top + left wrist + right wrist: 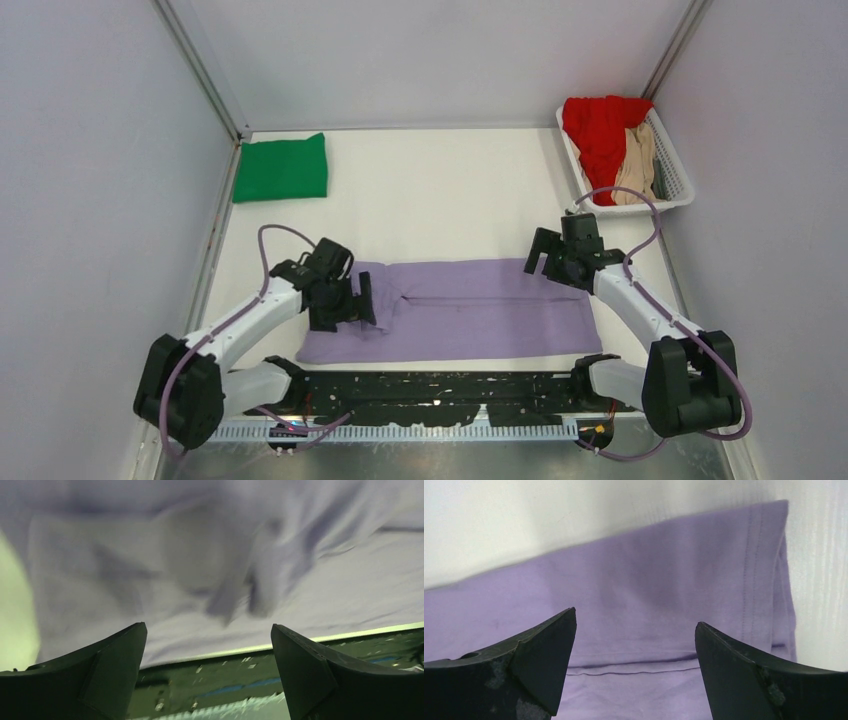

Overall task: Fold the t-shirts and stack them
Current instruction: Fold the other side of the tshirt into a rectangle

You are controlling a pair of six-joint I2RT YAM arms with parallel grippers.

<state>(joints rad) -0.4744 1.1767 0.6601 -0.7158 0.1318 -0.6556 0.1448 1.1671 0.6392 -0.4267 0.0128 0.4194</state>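
A lavender t-shirt (470,310) lies folded into a long strip across the near table. It fills the left wrist view (200,570) and the right wrist view (649,605). My left gripper (362,305) is open and empty just above the shirt's left end. My right gripper (543,258) is open and empty above the shirt's far right edge. A folded green t-shirt (281,168) lies at the far left. A red t-shirt (600,130) and a tan t-shirt (637,160) sit bunched in the basket.
A white slatted basket (676,175) stands at the far right against the wall. A black perforated plate (440,392) runs along the near edge between the arm bases. Grey walls close in left, right and back.
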